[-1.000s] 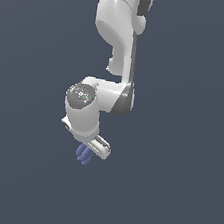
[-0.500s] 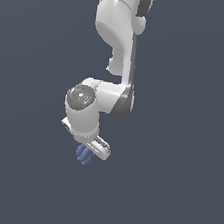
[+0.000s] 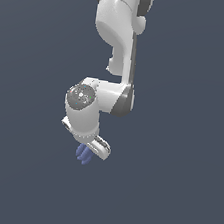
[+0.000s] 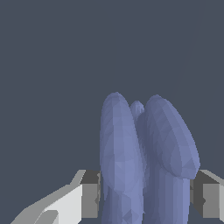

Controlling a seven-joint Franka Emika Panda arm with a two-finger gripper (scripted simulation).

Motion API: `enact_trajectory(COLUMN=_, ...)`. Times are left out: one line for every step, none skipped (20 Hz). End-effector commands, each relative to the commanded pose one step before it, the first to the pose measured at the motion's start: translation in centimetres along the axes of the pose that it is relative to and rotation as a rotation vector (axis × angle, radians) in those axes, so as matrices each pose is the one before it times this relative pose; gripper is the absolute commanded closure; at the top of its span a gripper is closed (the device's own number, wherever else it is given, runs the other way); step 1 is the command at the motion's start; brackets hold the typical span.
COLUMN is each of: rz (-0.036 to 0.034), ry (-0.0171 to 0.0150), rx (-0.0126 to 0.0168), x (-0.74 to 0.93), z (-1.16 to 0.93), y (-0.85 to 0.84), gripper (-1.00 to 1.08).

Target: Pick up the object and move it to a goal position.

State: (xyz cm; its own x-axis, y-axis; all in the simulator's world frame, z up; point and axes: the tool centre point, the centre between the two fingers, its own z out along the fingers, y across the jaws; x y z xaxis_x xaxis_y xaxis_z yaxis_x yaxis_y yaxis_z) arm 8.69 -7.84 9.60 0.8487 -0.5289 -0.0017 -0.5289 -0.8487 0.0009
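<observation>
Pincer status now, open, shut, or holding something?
Pincer: closed on the blue-purple lumpy object, a finger on each side of it.

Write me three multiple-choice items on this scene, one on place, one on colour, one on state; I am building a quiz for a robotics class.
1. Where is the object?
A. Between the fingers
B. Far off to the exterior view's right
C. On top of the arm's base

2. What colour is the object?
A. Red
B. Blue-purple
C. Green

3. What is the gripper doing?
A. Wide open, holding nothing
B. Out of sight
C. Shut on the object

Answers:
1. A, since the wrist view shows a finger on each side of the object.
2. B, as its lobes are blue-purple in both views.
3. C, since the fingers meet the object's sides in the wrist view and it hangs under the gripper in the exterior view.
</observation>
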Motion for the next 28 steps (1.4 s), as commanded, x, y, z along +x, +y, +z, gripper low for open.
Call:
enact_trajectory(rz=0.00000, ry=0.00113, rx=0.00057, x=-0.096, z=-0.412, y=0.074, gripper=1.08)
enact_trajectory(rz=0.00000, ry=0.00000, rx=0.00000, x=-0.089, z=-0.230, y=0.061, gripper=1.08)
enact_trajectory(rz=0.00000, ry=0.00000, rx=0.00000, x=-0.105, z=-0.274, y=0.072, gripper=1.08)
enact_trajectory(rz=0.00000, ry=0.00000, rx=0.00000, x=-0.122, z=-0.318, y=0.084, gripper=1.08)
enact_trajectory(rz=0.00000, ry=0.00000, rx=0.00000, x=-0.139, z=-0.363, y=0.096, gripper=1.08)
enact_trajectory(rz=0.00008, ry=-0.00011, rx=0.00047, x=-0.153, z=-0.415, y=0.118, gripper=1.08)
enact_trajectory(rz=0.00000, ry=0.00000, rx=0.00000, x=-0.174, z=-0.454, y=0.120, gripper=1.08)
enact_trajectory(rz=0.00000, ry=0.00000, rx=0.00000, x=-0.192, z=-0.502, y=0.132, gripper=1.08)
enact_trajectory(rz=0.00000, ry=0.00000, rx=0.00000, x=-0.210, z=-0.550, y=0.145, gripper=1.08)
enact_trajectory(rz=0.00000, ry=0.00000, rx=0.00000, x=-0.229, z=-0.600, y=0.158, gripper=1.08)
enact_trajectory(rz=0.00000, ry=0.00000, rx=0.00000, x=-0.248, z=-0.651, y=0.171, gripper=1.08)
enact_trajectory(rz=0.00008, ry=-0.00022, rx=0.00043, x=-0.262, z=-0.703, y=0.196, gripper=1.08)
enact_trajectory(rz=0.00000, ry=0.00000, rx=0.00000, x=-0.287, z=-0.758, y=0.199, gripper=1.08)
enact_trajectory(rz=0.00000, ry=0.00000, rx=0.00000, x=-0.308, z=-0.814, y=0.213, gripper=1.08)
enact_trajectory(rz=0.00000, ry=0.00000, rx=0.00000, x=-0.329, z=-0.872, y=0.228, gripper=1.08)
enact_trajectory(rz=0.00011, ry=-0.00019, rx=0.00044, x=-0.342, z=-0.927, y=0.256, gripper=1.08)
enact_trajectory(rz=0.00000, ry=0.00000, rx=0.00000, x=-0.357, z=-0.952, y=0.248, gripper=1.08)
enact_trajectory(rz=0.00000, ry=0.00000, rx=0.00000, x=-0.361, z=-0.966, y=0.251, gripper=1.08)
enact_trajectory(rz=0.00000, ry=0.00000, rx=0.00000, x=-0.365, z=-0.981, y=0.255, gripper=1.08)
enact_trajectory(rz=0.00000, ry=0.00000, rx=0.00000, x=-0.370, z=-0.996, y=0.259, gripper=1.08)
enact_trajectory(rz=0.00000, ry=0.00000, rx=0.00000, x=-0.375, z=-1.013, y=0.263, gripper=1.08)
enact_trajectory(rz=0.00000, ry=0.00000, rx=0.00000, x=-0.380, z=-1.031, y=0.268, gripper=1.08)
enact_trajectory(rz=0.00028, ry=-0.00013, rx=0.00038, x=-0.375, z=-1.053, y=0.298, gripper=1.08)
enact_trajectory(rz=0.00000, ry=0.00000, rx=0.00000, x=-0.391, z=-1.072, y=0.278, gripper=1.08)
enact_trajectory(rz=0.00000, ry=0.00000, rx=0.00000, x=-0.398, z=-1.095, y=0.284, gripper=1.08)
enact_trajectory(rz=0.00000, ry=0.00000, rx=0.00000, x=-0.405, z=-1.121, y=0.290, gripper=1.08)
enact_trajectory(rz=0.00000, ry=0.00000, rx=0.00000, x=-0.409, z=-1.136, y=0.293, gripper=1.08)
enact_trajectory(rz=0.00000, ry=0.00000, rx=0.00000, x=-0.407, z=-1.136, y=0.293, gripper=1.08)
